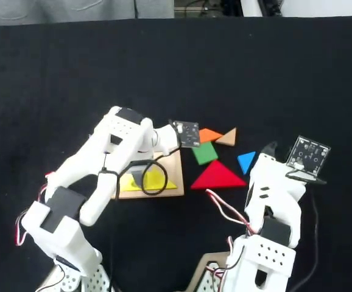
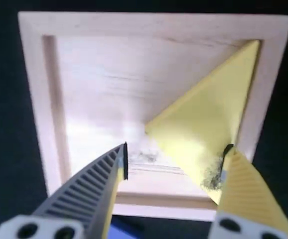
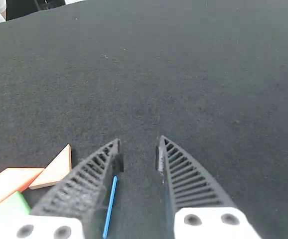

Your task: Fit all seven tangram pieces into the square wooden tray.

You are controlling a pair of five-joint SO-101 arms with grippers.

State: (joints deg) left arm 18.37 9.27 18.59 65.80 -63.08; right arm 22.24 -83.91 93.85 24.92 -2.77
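My left jaws hang parted over the wooden tray [image 2: 32,99] and grip nothing. The tray sits on the black tabletop [image 1: 164,73], closer to its near edge than its far one and a little left of the middle. The yellow triangle [image 2: 209,124] lies flat inside the tray, its long side along one whole side of the tray, with one tip of my jaws above its edge. The red triangle [image 1: 217,176] rests on the tabletop just off the tray's right side. My right jaws stand slightly apart and empty, raised above the tabletop beside the blue triangle [image 1: 246,161]. Farther out lies the green square [image 1: 204,152], and beyond it the orange parallelogram [image 1: 209,134] and tan triangle [image 1: 228,138] sit side by side.
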